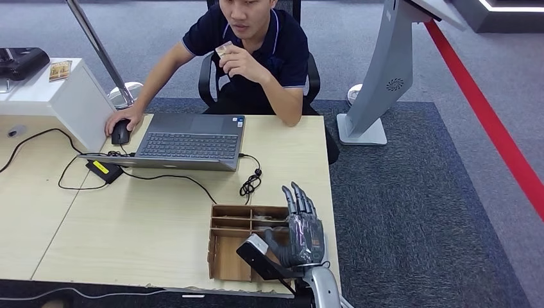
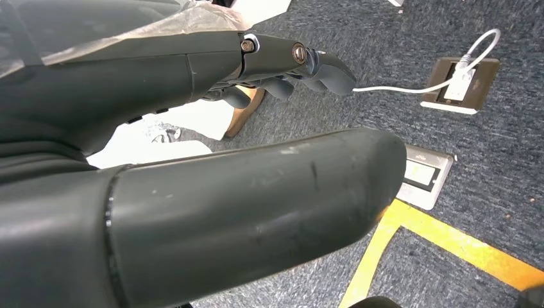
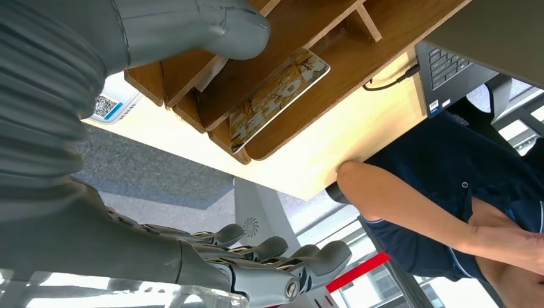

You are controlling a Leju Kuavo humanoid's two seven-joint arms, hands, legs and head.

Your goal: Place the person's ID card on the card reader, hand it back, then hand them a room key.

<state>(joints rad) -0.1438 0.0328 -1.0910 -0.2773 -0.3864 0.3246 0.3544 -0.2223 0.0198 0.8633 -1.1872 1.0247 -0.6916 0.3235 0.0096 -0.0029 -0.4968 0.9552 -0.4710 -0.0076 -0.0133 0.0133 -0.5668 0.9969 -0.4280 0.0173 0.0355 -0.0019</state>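
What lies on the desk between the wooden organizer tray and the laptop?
In the head view, a coiled black cable lies between the wooden organizer tray and the laptop; the rest is bare desk.

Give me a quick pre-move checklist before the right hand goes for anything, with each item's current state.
1. Right hand free: ok, fingers apart, nothing in it, raised over the wooden organizer.
2. Card available in the organizer: ok, a patterned card lies in one compartment; whether it is a room key, cannot tell.
3. Person's card: not ok for pickup, it is in the person's raised hand near the chest, not offered toward the robot.
4. Card reader located: cannot tell, no device is clearly identifiable as one.
5. Left hand clear of the table: ok, it hangs over the carpet, holding nothing.
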